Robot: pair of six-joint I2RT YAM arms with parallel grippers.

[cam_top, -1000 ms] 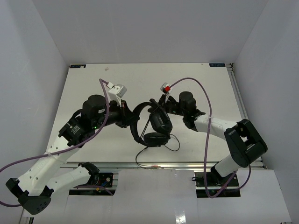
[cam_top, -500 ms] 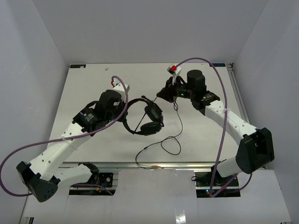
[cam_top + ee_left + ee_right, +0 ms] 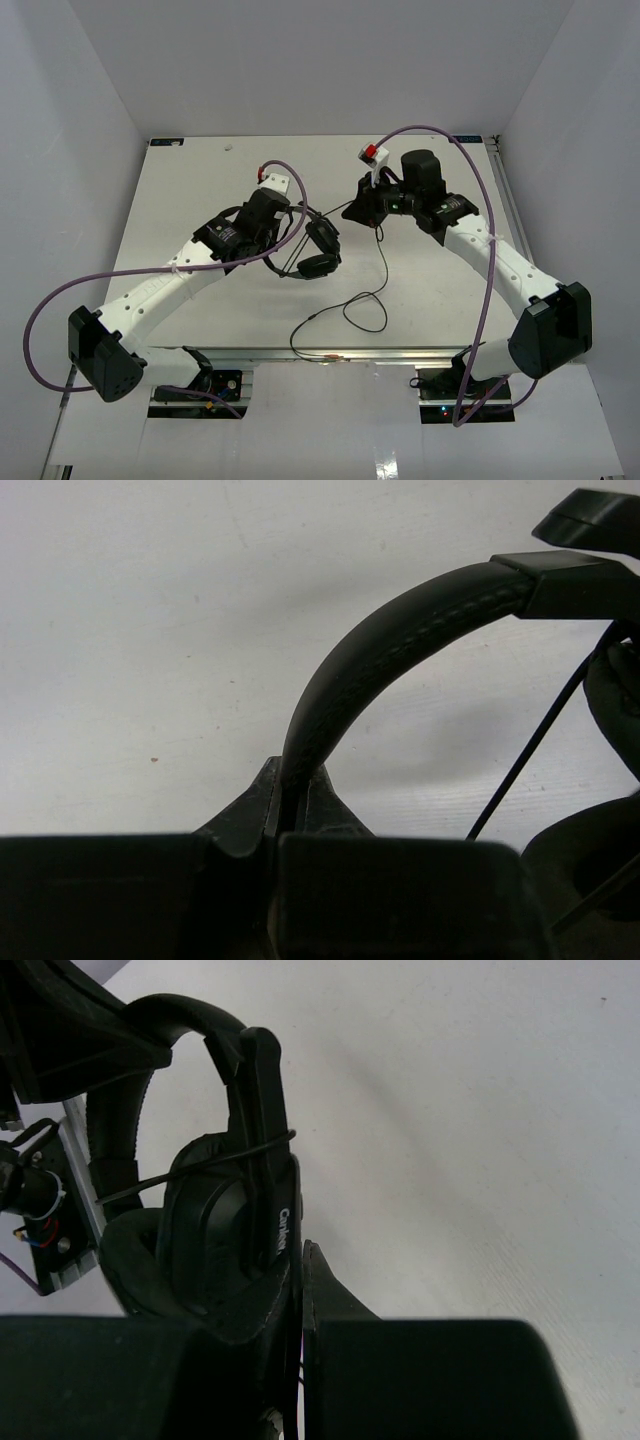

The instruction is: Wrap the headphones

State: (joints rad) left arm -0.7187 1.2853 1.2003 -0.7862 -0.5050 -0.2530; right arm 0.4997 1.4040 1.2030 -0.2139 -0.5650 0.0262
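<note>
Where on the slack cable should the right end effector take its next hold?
Probably the straight stretch of cable between the right end effector and the loop, from above: it runs clear of the headphones, while the loop crosses itself.

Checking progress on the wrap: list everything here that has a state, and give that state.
headphones, held up by the headband.
cable, mostly unwrapped: two strands span the headband's opening, the rest runs to the right gripper and trails loose over the table.
plug end, free, lying at the table's near edge.
left gripper, shut on the headband.
right gripper, shut, apparently pinching the cable.
</note>
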